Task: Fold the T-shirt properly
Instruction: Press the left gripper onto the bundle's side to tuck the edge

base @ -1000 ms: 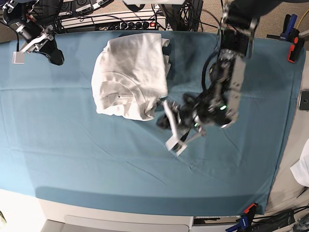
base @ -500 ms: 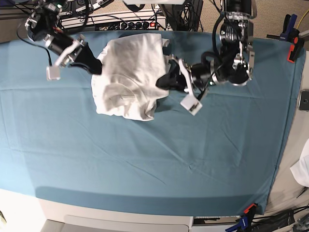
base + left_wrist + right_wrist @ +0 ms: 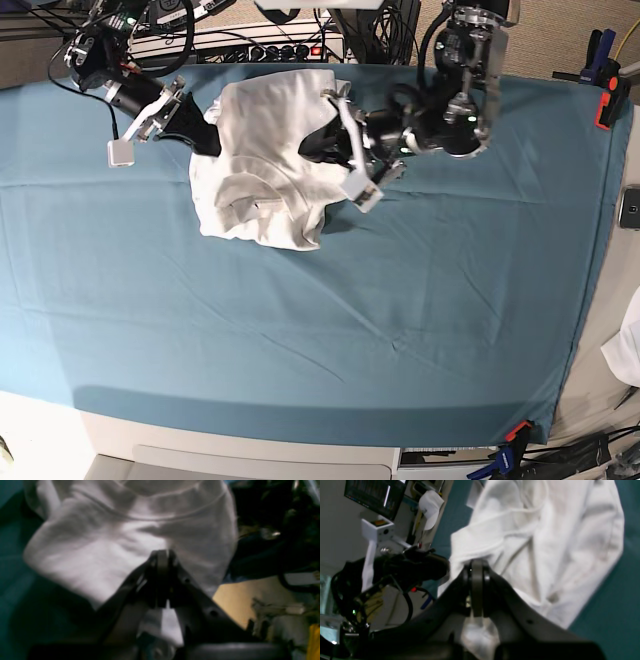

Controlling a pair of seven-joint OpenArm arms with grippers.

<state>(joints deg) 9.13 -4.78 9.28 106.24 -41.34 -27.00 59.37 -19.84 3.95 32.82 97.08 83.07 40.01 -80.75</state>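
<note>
The white T-shirt [image 3: 262,160] lies bunched and partly folded on the teal table cover [image 3: 400,300], toward the back left. My left gripper [image 3: 308,146] is shut, its tips raised over the shirt's right side. In the left wrist view the gripper [image 3: 162,553] has its jaws together over the white cloth [image 3: 105,542]. My right gripper [image 3: 210,143] is shut at the shirt's upper left edge. In the right wrist view the gripper [image 3: 476,566] shows closed jaws against the shirt [image 3: 557,542]. I see no cloth between the pads of either gripper.
A power strip and cables [image 3: 250,45] run behind the table's back edge. Orange clamps [image 3: 607,100] and a phone [image 3: 630,208] sit at the right edge. A white cloth [image 3: 628,350] hangs off the right side.
Both arms have swung in to the shirt. The left gripper rose from the table's middle to the shirt's right side. The right gripper came from the far left corner to its left edge.
</note>
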